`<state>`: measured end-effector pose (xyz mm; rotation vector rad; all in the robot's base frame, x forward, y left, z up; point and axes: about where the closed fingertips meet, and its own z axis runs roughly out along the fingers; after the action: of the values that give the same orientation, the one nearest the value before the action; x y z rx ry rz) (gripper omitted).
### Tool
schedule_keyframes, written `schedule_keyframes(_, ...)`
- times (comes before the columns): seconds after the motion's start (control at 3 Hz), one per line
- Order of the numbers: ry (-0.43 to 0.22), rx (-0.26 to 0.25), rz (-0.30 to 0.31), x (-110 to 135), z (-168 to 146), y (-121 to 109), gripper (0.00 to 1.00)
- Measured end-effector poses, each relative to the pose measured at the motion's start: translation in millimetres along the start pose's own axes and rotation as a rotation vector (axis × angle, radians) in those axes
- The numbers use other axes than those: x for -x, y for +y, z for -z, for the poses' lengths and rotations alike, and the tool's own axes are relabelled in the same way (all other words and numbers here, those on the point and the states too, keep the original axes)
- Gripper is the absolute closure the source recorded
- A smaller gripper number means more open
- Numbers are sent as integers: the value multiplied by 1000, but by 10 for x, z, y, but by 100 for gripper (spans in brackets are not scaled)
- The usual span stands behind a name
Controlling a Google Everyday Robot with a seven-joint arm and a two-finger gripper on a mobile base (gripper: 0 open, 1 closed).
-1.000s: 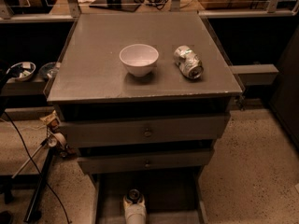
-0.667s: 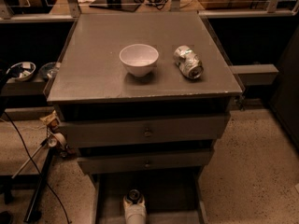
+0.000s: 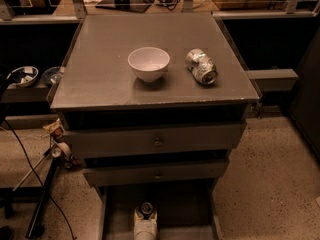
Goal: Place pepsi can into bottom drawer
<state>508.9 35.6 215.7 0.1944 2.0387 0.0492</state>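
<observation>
The bottom drawer (image 3: 185, 204) is pulled out at the foot of the grey cabinet and shows a dark flat floor between side rails. My gripper (image 3: 145, 215) reaches into it from the bottom edge of the camera view, on a white wrist. A small dark round can with a silver top (image 3: 146, 207), seemingly the pepsi can, is right at the gripper's tip, upright over the drawer floor. I cannot tell its colours or whether it rests on the floor.
On the cabinet top (image 3: 100, 69) stand a white bowl (image 3: 148, 63) and a dented silver-and-green can (image 3: 201, 67) lying on its side. Two upper drawers with small knobs (image 3: 158, 142) stand slightly out. Cables and a stand (image 3: 42, 184) are at the left on the speckled floor.
</observation>
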Motion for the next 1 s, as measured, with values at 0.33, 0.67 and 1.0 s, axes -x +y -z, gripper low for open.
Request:
schedule_keyframes(0.33, -2, -2, 1, 2, 1, -5, 100)
schedule_keyframes(0.67, 11, -28, 30, -191, -20, -2, 100)
schedule_keyframes(1.0, 16, -50, 62, -387, -57, 13, 100)
